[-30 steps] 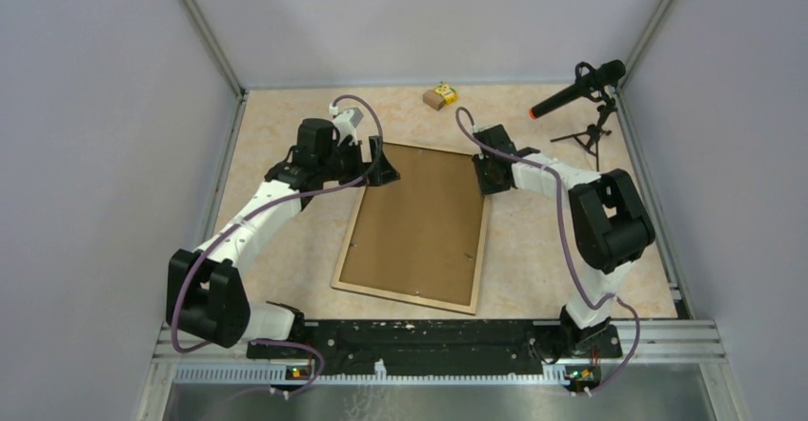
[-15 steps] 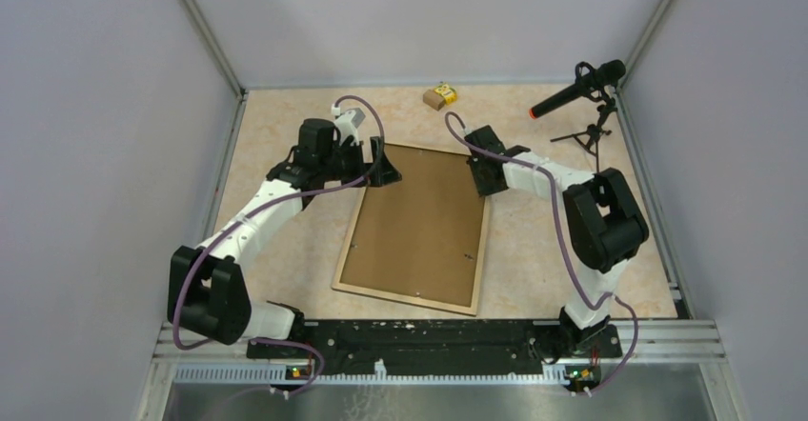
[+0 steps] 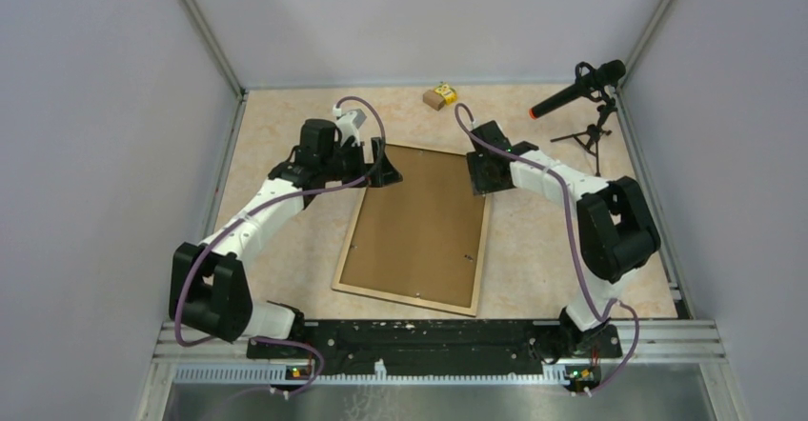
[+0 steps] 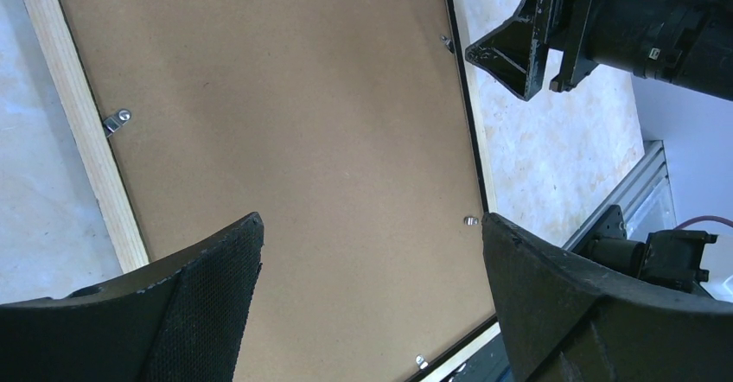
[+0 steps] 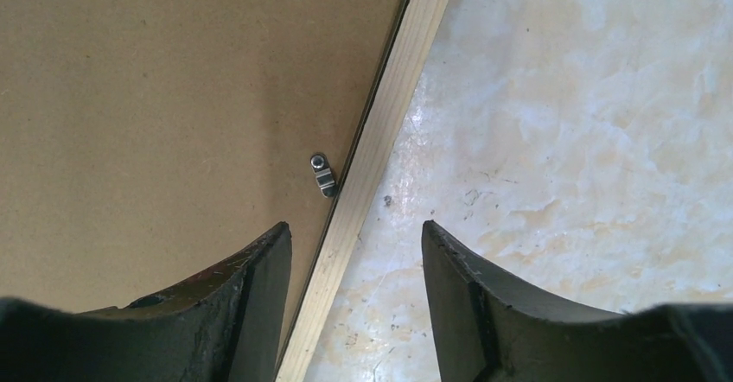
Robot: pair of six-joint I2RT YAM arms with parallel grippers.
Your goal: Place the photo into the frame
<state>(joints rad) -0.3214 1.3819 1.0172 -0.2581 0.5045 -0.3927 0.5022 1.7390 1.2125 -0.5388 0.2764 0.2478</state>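
Both grippers are empty. Left gripper (image 4: 370,226) is spread wide above the brown board (image 4: 285,123), near the far left corner of the frame (image 4: 78,123). Right gripper (image 5: 354,235) shows a narrower gap. The frame's wood rim runs between its fingers, just beside a metal clip (image 5: 322,175). Whether it touches, I cannot tell. Frame lies back-up and slightly askew mid-table (image 3: 286,240), with the board set inside. Small box (image 3: 440,94) and microphone (image 3: 576,92) stand at the far edge.

The frame (image 3: 404,298) lies back-up and flat on the tabletop (image 3: 534,250) at the picture's centre, slightly skewed, its light-wood rim around a brown backing board (image 3: 419,216).
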